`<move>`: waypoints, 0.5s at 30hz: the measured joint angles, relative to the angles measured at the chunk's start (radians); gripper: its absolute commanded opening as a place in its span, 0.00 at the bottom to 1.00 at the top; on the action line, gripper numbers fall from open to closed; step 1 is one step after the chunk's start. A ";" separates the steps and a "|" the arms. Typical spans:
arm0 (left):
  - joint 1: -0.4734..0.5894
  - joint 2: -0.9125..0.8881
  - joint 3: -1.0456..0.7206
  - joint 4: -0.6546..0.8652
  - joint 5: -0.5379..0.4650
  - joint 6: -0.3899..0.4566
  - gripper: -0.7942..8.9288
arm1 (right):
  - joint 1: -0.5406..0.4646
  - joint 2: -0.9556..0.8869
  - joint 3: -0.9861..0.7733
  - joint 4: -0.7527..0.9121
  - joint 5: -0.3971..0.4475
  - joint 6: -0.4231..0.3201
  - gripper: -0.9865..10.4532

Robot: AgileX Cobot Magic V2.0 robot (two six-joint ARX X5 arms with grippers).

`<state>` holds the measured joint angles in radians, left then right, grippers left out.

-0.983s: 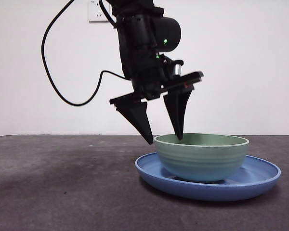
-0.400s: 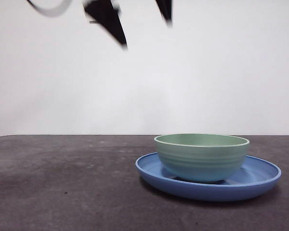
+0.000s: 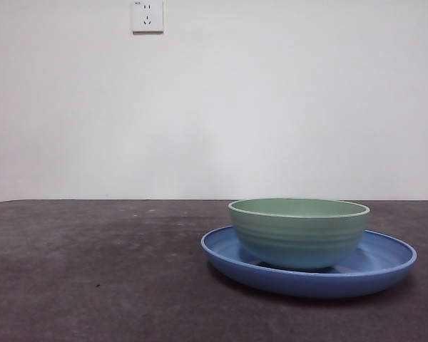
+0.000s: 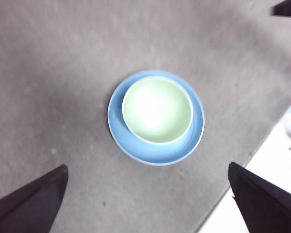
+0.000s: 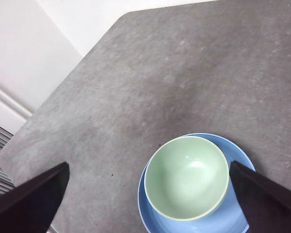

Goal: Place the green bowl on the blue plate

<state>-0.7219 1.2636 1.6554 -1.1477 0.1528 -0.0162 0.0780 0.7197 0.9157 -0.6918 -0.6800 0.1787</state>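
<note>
While both arms hang high | green bowl (image 3: 298, 231) upright, mouth up, round, on blue plate (image 3: 385, 258), off-centre | left gripper (image 4: 145, 204) wide, empty | right gripper (image 5: 148, 201) wide, empty

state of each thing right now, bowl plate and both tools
green bowl: upright, empty, sitting in the blue plate, not held
blue plate: flat on the table, carrying the bowl
left tool: open, high above the bowl, holding nothing
right tool: open, raised, holding nothing
</note>
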 measured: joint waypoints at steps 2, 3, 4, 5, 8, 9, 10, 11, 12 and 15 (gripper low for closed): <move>0.000 -0.103 -0.129 0.077 0.000 -0.001 0.63 | 0.000 0.000 0.000 0.000 0.000 0.000 0.62; 0.002 -0.159 -0.203 0.119 0.000 -0.002 0.63 | 0.000 0.000 0.000 0.000 0.000 0.000 0.62; 0.005 -0.205 -0.266 0.155 0.000 -0.007 0.63 | 0.000 0.000 0.000 0.000 0.000 0.000 0.62; 0.006 -0.245 -0.323 0.189 0.000 -0.013 0.63 | 0.000 0.000 0.000 0.000 0.000 0.000 0.62; 0.007 -0.370 -0.505 0.291 0.000 -0.035 0.63 | 0.000 0.000 0.000 0.000 0.000 0.000 0.62; 0.007 -0.416 -0.566 0.331 0.000 -0.045 0.63 | 0.000 0.000 0.000 0.000 0.000 0.000 0.62; 0.007 -0.456 -0.615 0.359 0.000 -0.055 0.63 | 0.000 0.000 0.000 0.000 0.000 0.000 0.62; 0.007 -0.504 -0.667 0.386 0.000 -0.071 0.63 | 0.000 0.000 0.000 0.000 0.000 0.000 0.62; 0.007 -0.547 -0.711 0.402 0.000 -0.089 0.63 | 0.000 0.000 0.000 0.000 0.000 0.000 0.62; 0.008 -0.646 -0.810 0.417 0.000 -0.141 0.63 | 0.000 0.000 0.000 0.000 0.000 0.000 0.62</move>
<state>-0.7143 0.6174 0.8455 -0.7303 0.1528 -0.1570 0.0780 0.7197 0.9157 -0.6918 -0.6800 0.1787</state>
